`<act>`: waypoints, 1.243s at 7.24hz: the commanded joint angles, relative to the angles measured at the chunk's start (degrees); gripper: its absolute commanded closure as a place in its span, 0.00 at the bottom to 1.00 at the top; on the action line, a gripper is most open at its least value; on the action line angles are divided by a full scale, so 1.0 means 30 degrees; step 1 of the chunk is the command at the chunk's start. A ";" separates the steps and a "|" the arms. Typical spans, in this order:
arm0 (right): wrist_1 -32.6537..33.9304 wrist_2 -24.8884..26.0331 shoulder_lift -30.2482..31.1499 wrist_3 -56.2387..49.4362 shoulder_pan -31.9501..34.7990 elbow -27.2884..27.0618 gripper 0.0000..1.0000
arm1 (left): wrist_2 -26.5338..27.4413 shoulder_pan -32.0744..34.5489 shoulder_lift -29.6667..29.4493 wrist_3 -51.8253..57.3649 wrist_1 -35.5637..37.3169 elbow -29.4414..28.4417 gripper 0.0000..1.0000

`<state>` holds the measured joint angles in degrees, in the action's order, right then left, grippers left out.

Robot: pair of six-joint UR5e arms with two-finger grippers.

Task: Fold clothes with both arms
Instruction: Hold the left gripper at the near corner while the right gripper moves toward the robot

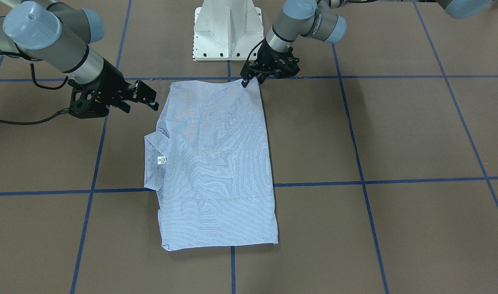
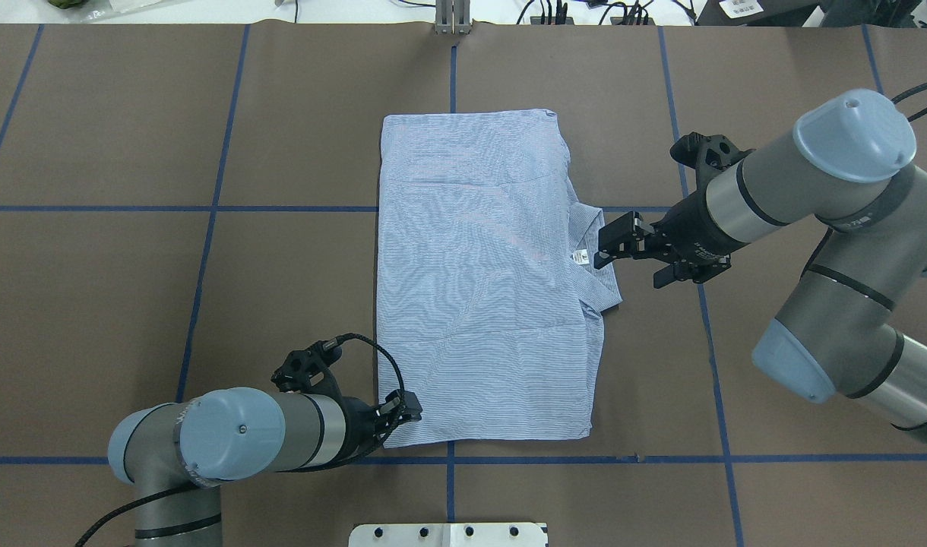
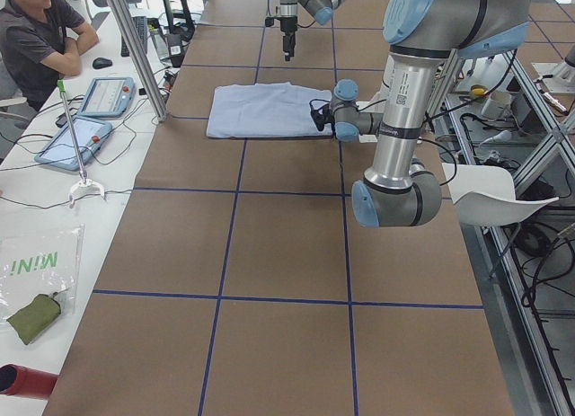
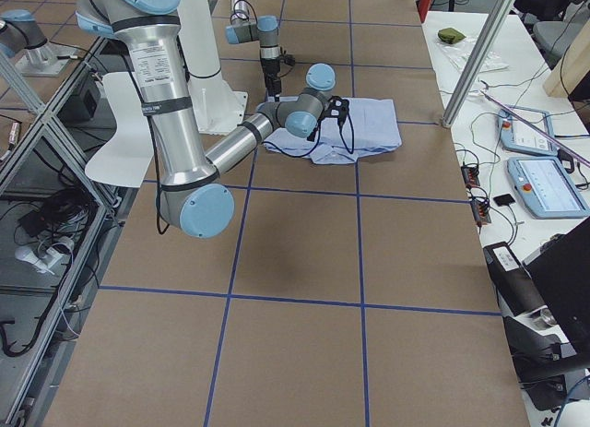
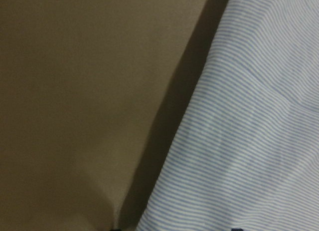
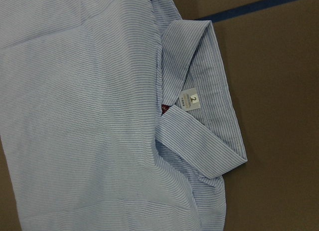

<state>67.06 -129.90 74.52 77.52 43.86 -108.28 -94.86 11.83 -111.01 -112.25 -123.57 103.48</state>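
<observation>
Light-blue cloth with fine white stripes lies in the middle of the brown bench (image 2: 129,304). It is the shirt (image 2: 479,289), folded into a neat flat rectangle whose long sides run away from the robot. Its collar (image 2: 596,262) sticks out from the right-hand long side, about halfway along. The small white label (image 6: 189,99) inside the collar reads "2", with a scrap of red just beside it. Blue tape lines (image 2: 205,266) cross the bench in a grid and run in under the shirt's edges.

The left fingers (image 1: 245,83) sit at the near left corner of the shirt, the corner closest to the white base (image 1: 227,28). They are spread, one on each side of the corner's tip, low at the cloth. Whether they touch it I cannot tell. The left wrist camera sees only the shirt's striped edge, its shadow and bare bench.

The right fingers (image 2: 619,237) hang above the bench just right of the collar. They are spread wide, grasp nothing, and point towards the label.
</observation>
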 commanded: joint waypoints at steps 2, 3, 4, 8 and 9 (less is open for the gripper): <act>0.0001 0.0000 0.0003 0.0000 -0.0001 0.0000 0.00 | -0.0050 0.0012 -0.0086 -0.0026 0.0000 -0.0013 0.42; 0.0001 0.0000 0.0003 0.0000 0.0028 0.0000 0.00 | -0.0022 0.0041 -0.0174 -0.0026 0.0000 -0.0012 0.72; 0.0001 0.0000 0.0003 0.0000 0.0029 0.0000 0.00 | -0.0021 0.0041 -0.0175 -0.0026 0.0000 -0.0012 0.92; -0.0028 0.0262 0.0294 0.0058 -0.0029 -0.0349 0.00 | -0.0051 0.0129 -0.0174 0.0003 0.0000 0.0249 1.00; -0.0057 0.0699 0.0470 0.0668 -0.0523 -0.0815 0.00 | -0.0051 0.0245 -0.0175 0.0003 0.0000 0.0425 1.00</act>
<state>66.96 -129.04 75.27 78.07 43.49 -109.34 -95.01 12.22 -111.51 -112.24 -123.58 104.13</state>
